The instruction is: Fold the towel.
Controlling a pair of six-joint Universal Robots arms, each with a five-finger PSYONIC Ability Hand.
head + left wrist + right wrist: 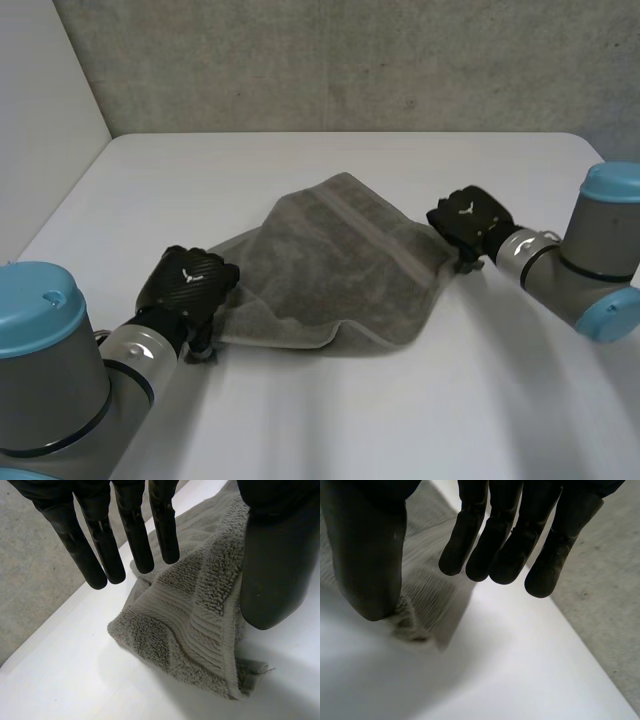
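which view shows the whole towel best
The head view: the whole grey towel lies crumpled on the table. The left wrist view shows one bunched corner under the left robot hand; the right wrist view, a corner beside the right robot hand.

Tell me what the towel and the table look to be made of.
Towel: grey terry cloth, probably cotton; looped pile with a flat ribbed band. Table: smooth white matte top, perhaps laminate or painted board; no grain shows.
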